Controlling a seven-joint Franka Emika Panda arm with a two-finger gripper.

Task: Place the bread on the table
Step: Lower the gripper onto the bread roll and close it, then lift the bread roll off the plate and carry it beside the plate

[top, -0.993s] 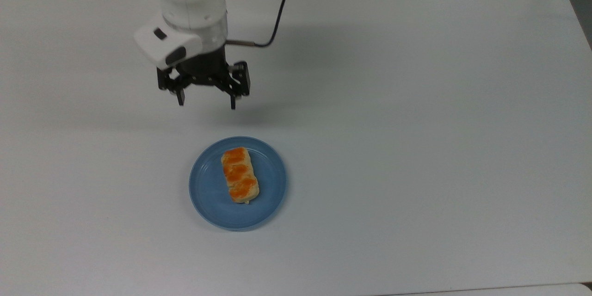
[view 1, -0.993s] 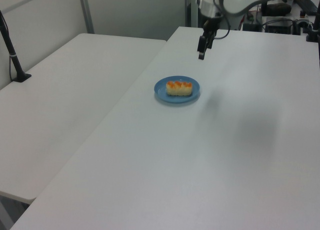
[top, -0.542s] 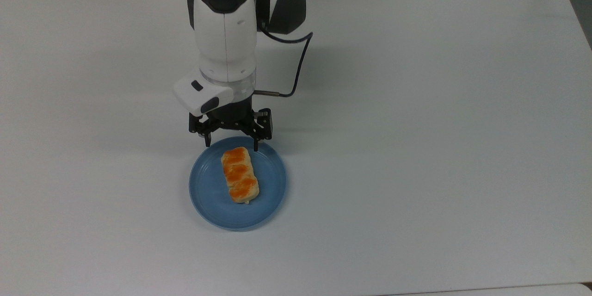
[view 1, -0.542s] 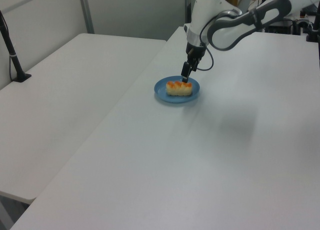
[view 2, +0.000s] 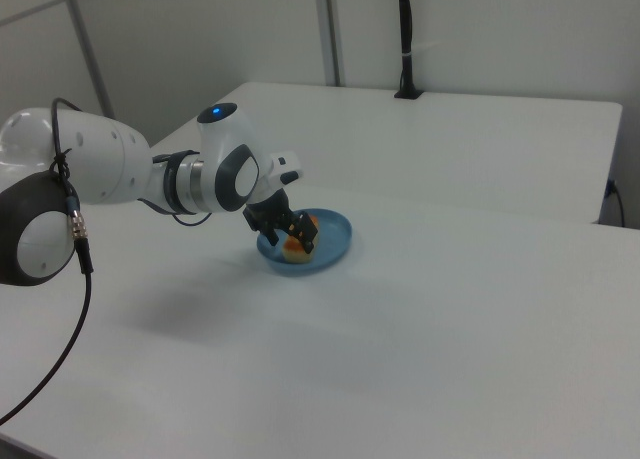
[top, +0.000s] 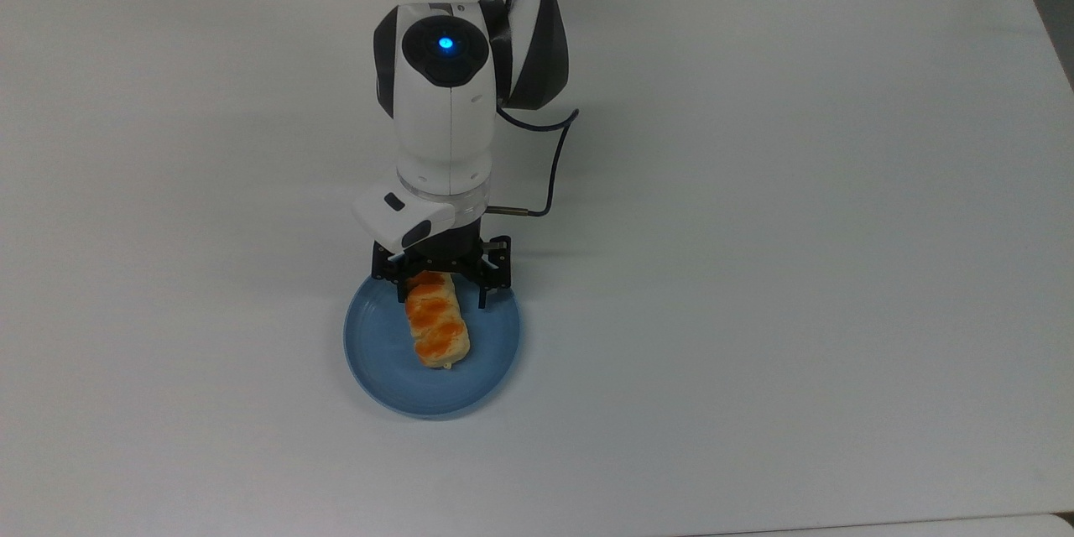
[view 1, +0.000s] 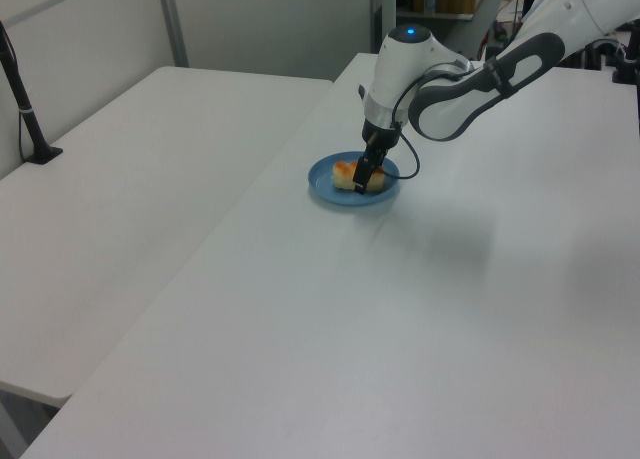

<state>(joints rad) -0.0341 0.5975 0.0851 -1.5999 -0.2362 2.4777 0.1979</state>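
Top view: the biggest change is the arm's travel. A second ago the gripper (top: 442, 295) hung over bare white table (top: 797, 185) well up-frame of the blue plate (top: 382, 352); half a second ago it had reached the plate's far rim; now it sits low over the plate, its two black fingers spread wide and straddling the far end of the bread (top: 436, 325), one finger on each long side. The jaws have not closed, and I cannot tell whether either finger touches the bun.

In the left view the gripper (view 1: 365, 177) is down at the bread (view 1: 347, 171), and in the right view the gripper (view 2: 294, 233) hides most of the bread (view 2: 297, 245), with a little orange showing between the fingers.

The bread lies where it lay a second ago, roughly centred on the plate and pointing down-frame and slightly to the top view's right. So the approach looks finished and the grasp is next; lifting and setting down on the tabletop remain.

Counted, largest first: one table under the work, a second white table (view 1: 140, 179) beside it in the left view, one arm, one plate, one gripper, one bread bearing three orange glazed lumps.
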